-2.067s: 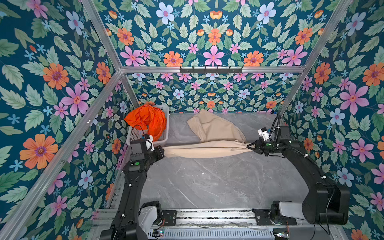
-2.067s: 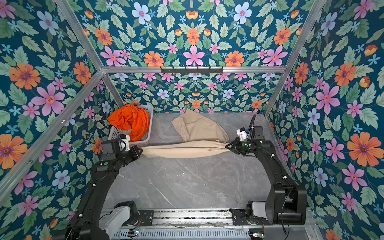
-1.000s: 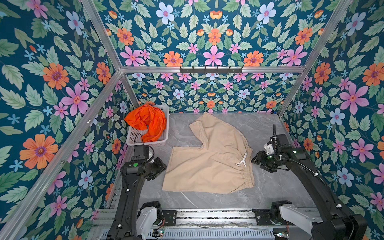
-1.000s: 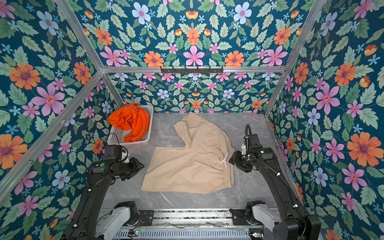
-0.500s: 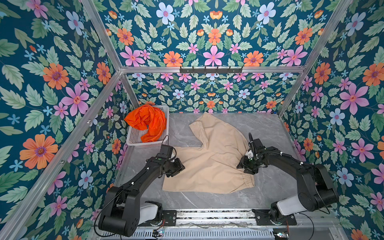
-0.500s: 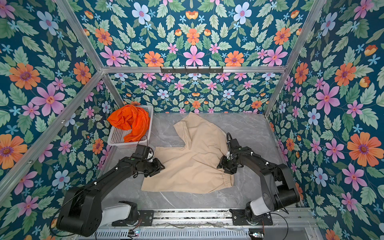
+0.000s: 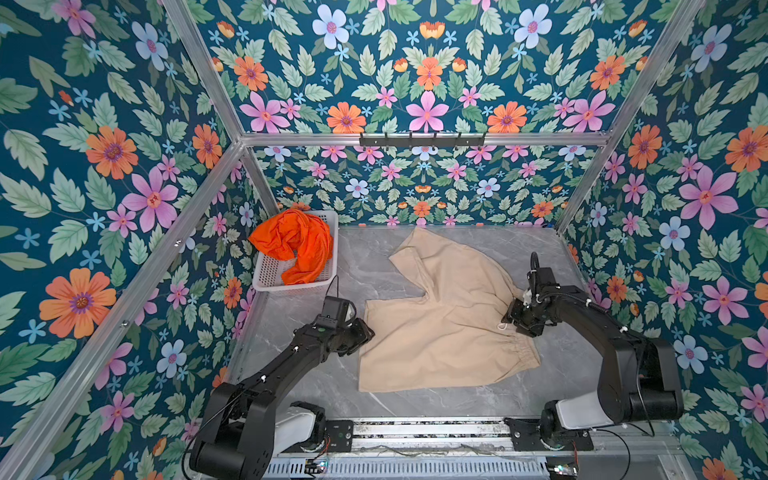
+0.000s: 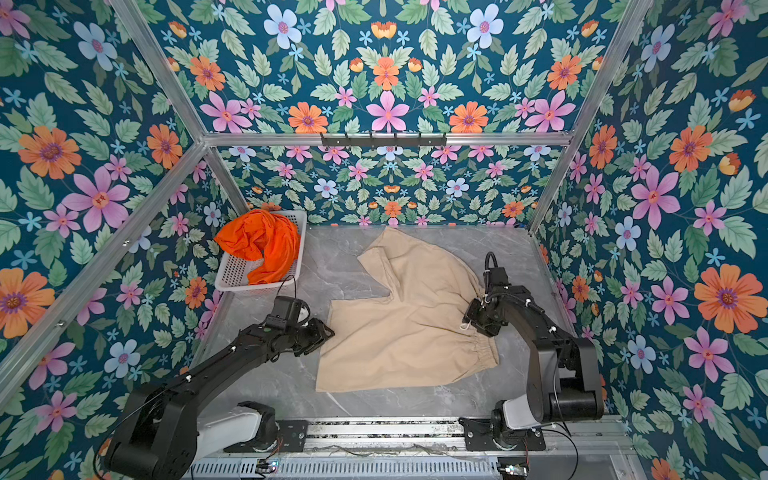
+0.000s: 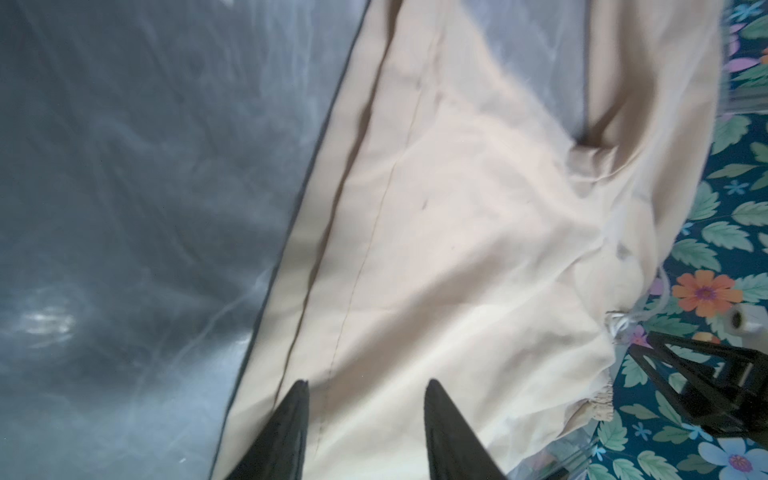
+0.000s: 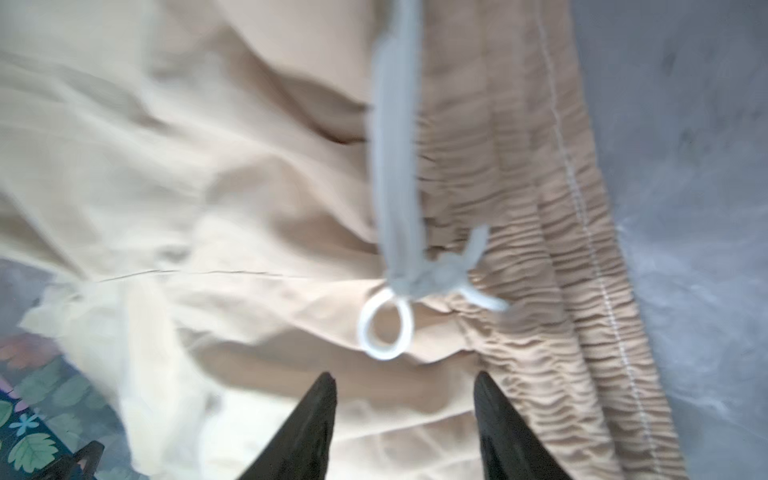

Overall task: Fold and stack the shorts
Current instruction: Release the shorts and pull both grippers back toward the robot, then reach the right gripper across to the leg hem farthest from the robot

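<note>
The beige shorts [image 7: 440, 332] [image 8: 399, 332] lie spread flat on the grey table in both top views, waistband to the right. My left gripper [image 7: 365, 332] [image 8: 326, 332] sits low at the left leg hem. In the left wrist view its jaws [image 9: 366, 382] stand apart over beige cloth [image 9: 457, 249]. My right gripper [image 7: 509, 319] [image 8: 469, 319] is at the gathered waistband, jaws apart [image 10: 404, 374] just short of the white drawstring loop [image 10: 386, 328]. The orange shorts [image 7: 295, 245] [image 8: 262, 243] lie bunched in the basket.
A white perforated basket [image 7: 291, 287] [image 8: 249, 287] stands at the back left against the floral wall. Floral walls close in the table on three sides. A metal rail [image 7: 415, 432] runs along the front edge.
The beige shorts, earlier stretched between both grippers, now lie flat. Over the last second both arms came in from the sides to the shorts' edges, left to the hem, right to the waistband.
</note>
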`<act>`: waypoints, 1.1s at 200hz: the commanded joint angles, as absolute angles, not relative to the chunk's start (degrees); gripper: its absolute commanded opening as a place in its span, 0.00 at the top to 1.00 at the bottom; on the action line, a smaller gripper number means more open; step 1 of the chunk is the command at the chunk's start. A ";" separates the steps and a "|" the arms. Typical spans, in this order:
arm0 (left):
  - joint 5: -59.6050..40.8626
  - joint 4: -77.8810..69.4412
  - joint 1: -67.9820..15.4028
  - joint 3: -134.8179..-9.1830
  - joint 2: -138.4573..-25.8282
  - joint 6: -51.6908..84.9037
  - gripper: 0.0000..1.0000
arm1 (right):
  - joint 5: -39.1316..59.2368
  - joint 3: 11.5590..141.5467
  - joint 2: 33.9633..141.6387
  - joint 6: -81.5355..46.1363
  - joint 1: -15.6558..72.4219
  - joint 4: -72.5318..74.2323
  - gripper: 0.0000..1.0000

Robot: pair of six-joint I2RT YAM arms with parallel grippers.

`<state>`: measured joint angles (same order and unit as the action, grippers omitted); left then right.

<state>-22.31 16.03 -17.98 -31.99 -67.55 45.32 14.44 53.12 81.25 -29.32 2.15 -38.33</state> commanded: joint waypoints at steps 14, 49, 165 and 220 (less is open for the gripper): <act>-19.76 13.48 -15.50 -34.77 -68.42 40.96 0.53 | 17.09 55.94 75.33 -22.96 8.17 -38.44 0.46; -20.13 11.00 -12.74 -38.59 -74.09 36.37 0.56 | 22.39 51.49 77.33 -25.48 11.03 -30.67 0.48; -25.38 2.42 -14.14 -59.38 -96.39 32.71 0.58 | 20.62 51.01 81.58 -22.64 15.60 -22.83 0.47; -23.32 2.44 -14.48 -68.33 -101.96 33.75 0.58 | 9.69 70.65 97.26 -11.30 28.55 -17.80 0.37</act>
